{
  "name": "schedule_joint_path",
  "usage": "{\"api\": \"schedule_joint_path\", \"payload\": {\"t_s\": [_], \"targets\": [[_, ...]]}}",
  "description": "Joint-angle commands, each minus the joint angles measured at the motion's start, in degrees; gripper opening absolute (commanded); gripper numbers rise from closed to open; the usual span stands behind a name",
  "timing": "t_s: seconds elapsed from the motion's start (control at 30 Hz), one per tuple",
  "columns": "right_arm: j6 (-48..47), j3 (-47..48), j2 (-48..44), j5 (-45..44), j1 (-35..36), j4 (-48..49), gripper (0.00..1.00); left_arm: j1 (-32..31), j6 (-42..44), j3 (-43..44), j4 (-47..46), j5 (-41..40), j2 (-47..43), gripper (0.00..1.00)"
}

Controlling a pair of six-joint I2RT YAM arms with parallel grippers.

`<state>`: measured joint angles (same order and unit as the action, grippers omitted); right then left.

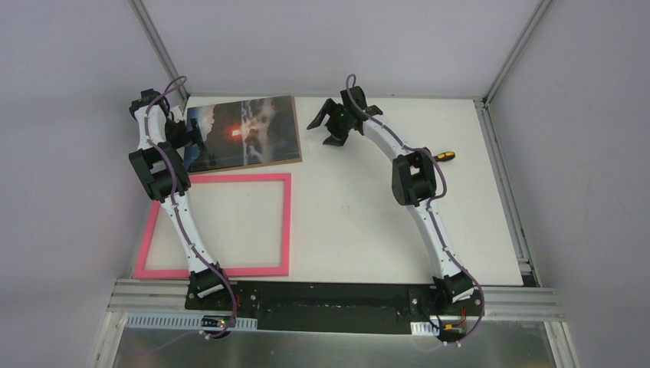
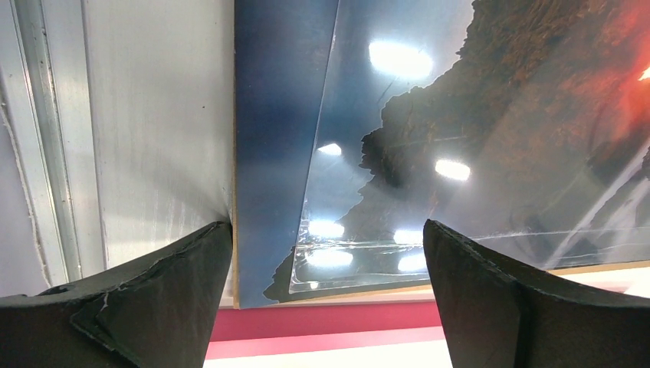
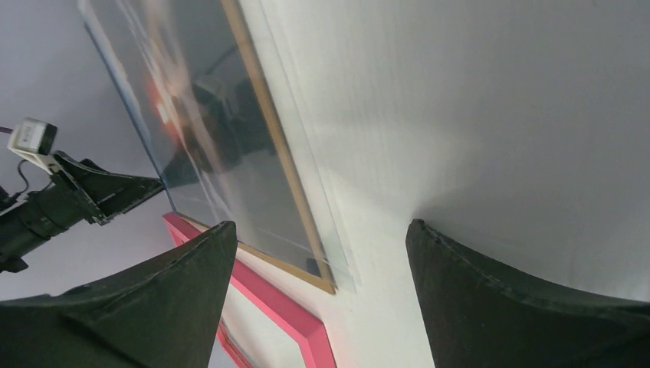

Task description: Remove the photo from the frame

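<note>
The photo, a dark sunset print on a brown backing board, lies flat at the table's back left, with a clear glossy sheet askew on top of it. The pink frame lies empty on the table just in front of it, apart from the photo. My left gripper is open and empty over the photo's left edge; its fingers straddle the photo's near-left corner. My right gripper is open and empty above bare table just right of the photo, whose right edge and the frame's corner show in its view.
A screwdriver with a yellow-and-black handle lies behind the right arm's elbow. A metal rail runs along the table's right edge, and grey walls close in the back and sides.
</note>
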<state>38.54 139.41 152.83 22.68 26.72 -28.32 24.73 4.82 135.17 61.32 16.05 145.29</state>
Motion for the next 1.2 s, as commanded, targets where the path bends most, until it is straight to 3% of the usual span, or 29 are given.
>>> {"api": "schedule_joint_path", "payload": {"t_s": [0.0,0.17,0.37,0.53,0.87,1.17], "targets": [[1.7,2.3,5.2,-5.1,1.6,7.0,0.86,-0.6,-3.2,-2.0,2.8,0.8,4.0,0.99],[6.3,7.7,10.0,-4.9,5.2,11.6,0.84,-0.6,-3.4,-2.1,2.8,0.8,3.8,0.99],[13.3,-2.4,3.8,-3.9,6.8,20.2,0.79,-0.3,-3.3,-3.1,2.9,0.8,3.6,0.99],[14.4,-4.2,-0.1,-2.6,5.6,20.1,0.73,-0.3,-3.7,-3.6,2.9,0.5,3.3,0.99],[19.0,-7.9,-3.7,1.3,6.5,23.6,0.73,-0.3,-4.6,-3.7,2.9,-0.5,2.2,0.99],[16.4,-14.5,-9.1,2.3,5.7,21.9,0.75,-0.3,-11.3,-2.6,3.0,-11.7,-3.4,0.99]]}}
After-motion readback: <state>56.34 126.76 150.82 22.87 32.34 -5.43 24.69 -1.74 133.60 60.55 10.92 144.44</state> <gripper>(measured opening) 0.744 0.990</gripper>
